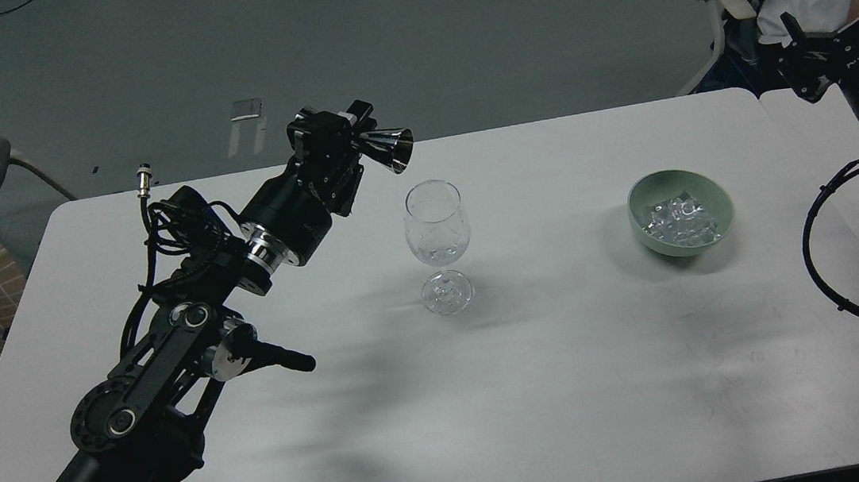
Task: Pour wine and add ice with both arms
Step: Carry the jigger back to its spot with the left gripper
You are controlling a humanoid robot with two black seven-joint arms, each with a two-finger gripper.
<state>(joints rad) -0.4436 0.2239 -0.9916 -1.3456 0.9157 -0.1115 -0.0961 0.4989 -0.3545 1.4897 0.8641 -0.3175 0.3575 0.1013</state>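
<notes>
Left gripper was clamped on a metal measuring cup, tipped sideways, mouth above and just left of the wine glass. Risk: the pour could fall short of the rim onto the table. Ice sat in the green bowl, well right. Right gripper near the frame edge: fingers open. Cup contents unseen.

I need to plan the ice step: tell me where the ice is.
In the head view, the ice lies inside the pale green bowl on the table's right side, to the right of the wine glass.
</notes>
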